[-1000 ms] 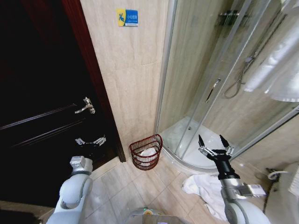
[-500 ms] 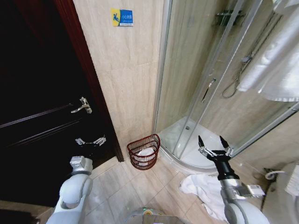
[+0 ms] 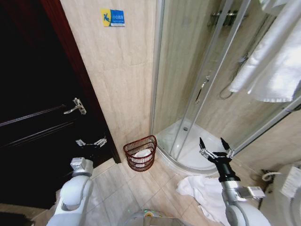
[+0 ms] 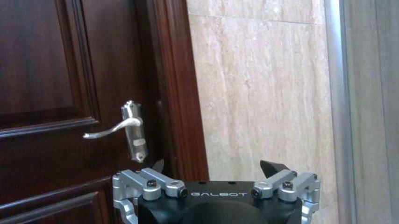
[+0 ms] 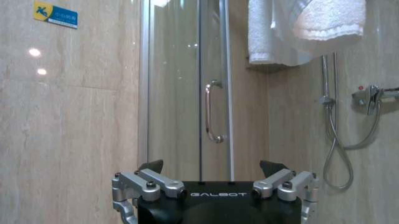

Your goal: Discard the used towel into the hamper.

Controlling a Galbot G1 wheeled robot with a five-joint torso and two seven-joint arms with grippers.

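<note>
A crumpled white towel point(image 3: 201, 190) lies on the tiled floor beside the shower tray. The hamper point(image 3: 140, 153), a small dark red-brown openwork basket, stands on the floor against the wall between the door and the shower, with something white inside it. My right gripper point(image 3: 213, 146) is raised above the far edge of the towel, open and holding nothing; its wrist view faces the shower door past the open right gripper point(image 5: 213, 165). In front of the dark door, left of the hamper, my left gripper point(image 3: 91, 142) is held up, open and bare, and the left gripper point(image 4: 215, 167) faces the door frame.
A dark wooden door point(image 3: 33, 94) with a metal handle point(image 3: 75, 106) fills the left. A glass shower enclosure point(image 3: 197, 89) with a curved white tray point(image 3: 188, 150) stands right of the hamper. White towels point(image 3: 268, 66) hang over the glass. Open tiled floor point(image 3: 117, 193) lies before me.
The whole head view has shifted, so the door, hamper and towel sit further left in the picture. Both arms keep their raised pose with open grippers.
</note>
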